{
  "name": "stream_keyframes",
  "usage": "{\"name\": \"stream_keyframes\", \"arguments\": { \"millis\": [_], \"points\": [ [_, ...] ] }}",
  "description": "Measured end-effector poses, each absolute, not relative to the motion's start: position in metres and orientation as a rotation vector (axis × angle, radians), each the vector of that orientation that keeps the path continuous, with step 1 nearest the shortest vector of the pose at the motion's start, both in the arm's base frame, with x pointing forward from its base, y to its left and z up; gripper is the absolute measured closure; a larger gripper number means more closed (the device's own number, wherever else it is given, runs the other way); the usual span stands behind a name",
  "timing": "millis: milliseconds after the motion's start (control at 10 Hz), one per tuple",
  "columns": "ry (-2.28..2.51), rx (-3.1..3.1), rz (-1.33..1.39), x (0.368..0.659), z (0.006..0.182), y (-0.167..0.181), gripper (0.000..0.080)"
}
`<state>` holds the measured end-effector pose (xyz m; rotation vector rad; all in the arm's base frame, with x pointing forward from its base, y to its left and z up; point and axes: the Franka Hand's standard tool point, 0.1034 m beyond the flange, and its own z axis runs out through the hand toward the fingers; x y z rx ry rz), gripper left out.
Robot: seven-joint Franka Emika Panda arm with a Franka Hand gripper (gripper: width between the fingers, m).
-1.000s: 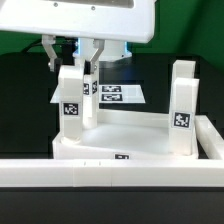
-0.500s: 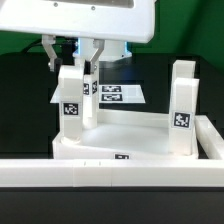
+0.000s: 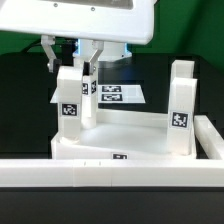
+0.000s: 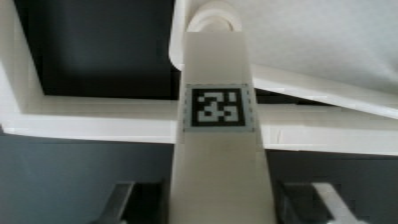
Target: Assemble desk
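Your tool [image 3: 74, 62] is gripping a leg [image 3: 71, 100] upright at the left of the exterior view, over the desk panel [image 3: 125, 135] lying low and centre on the surface. If the leg is tilting or sitting off its corner socket, it is risking a jam or slipping in the fingers. Another leg [image 3: 182, 105] is standing at the right. Against half a second ago, the panel and legs have shifted slightly left.
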<state>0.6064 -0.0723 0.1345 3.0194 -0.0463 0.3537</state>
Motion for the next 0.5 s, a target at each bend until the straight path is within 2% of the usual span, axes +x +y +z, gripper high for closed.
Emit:
{"name": "stream_keyframes", "arguments": {
  "millis": [300,500],
  "points": [
    [-0.045,3.018,0.359,0.6067,0.1343,-0.0723,0.0512],
    [-0.045,3.018,0.358,0.6066,0.1339,-0.0724,0.0268]
  ]
}}
